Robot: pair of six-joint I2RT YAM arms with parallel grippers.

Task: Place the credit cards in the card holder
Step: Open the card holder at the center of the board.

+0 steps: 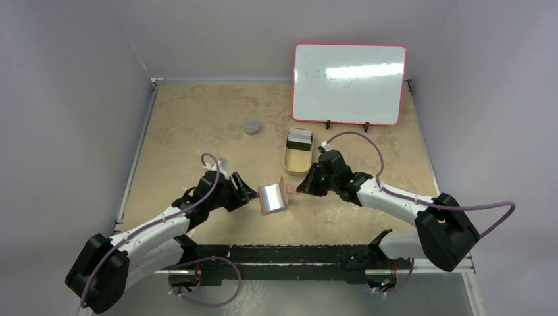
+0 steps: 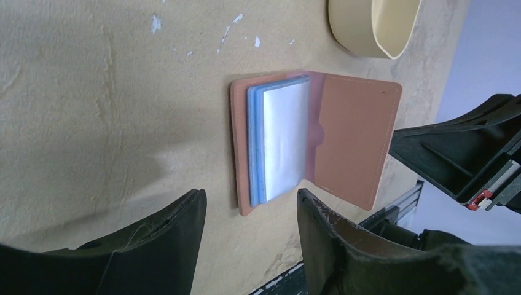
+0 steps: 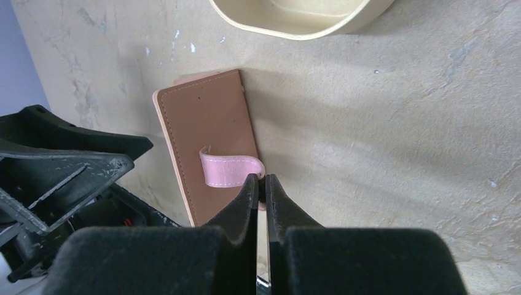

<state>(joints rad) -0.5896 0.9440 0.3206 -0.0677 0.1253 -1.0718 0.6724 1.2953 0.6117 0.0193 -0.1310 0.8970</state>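
The reddish-brown card holder (image 1: 273,199) lies open on the table between my two grippers. Bluish clear plastic card sleeves (image 2: 282,138) sit stacked inside it against the left half, and the right flap (image 2: 353,138) stands tilted up. My left gripper (image 2: 250,195) is open just short of the holder's near corner, with nothing between its fingers. My right gripper (image 3: 262,180) is shut on the end of the holder's pink strap (image 3: 230,169), which loops off the outer cover (image 3: 206,141). In the top view the left gripper (image 1: 249,194) is to the holder's left and the right gripper (image 1: 301,189) to its right.
A tan oval tin (image 1: 297,157) stands just behind the holder, its rim also in the left wrist view (image 2: 375,27) and the right wrist view (image 3: 301,18). A red-framed whiteboard (image 1: 349,84) stands at the back right. A small grey jar (image 1: 251,125) sits at the back middle.
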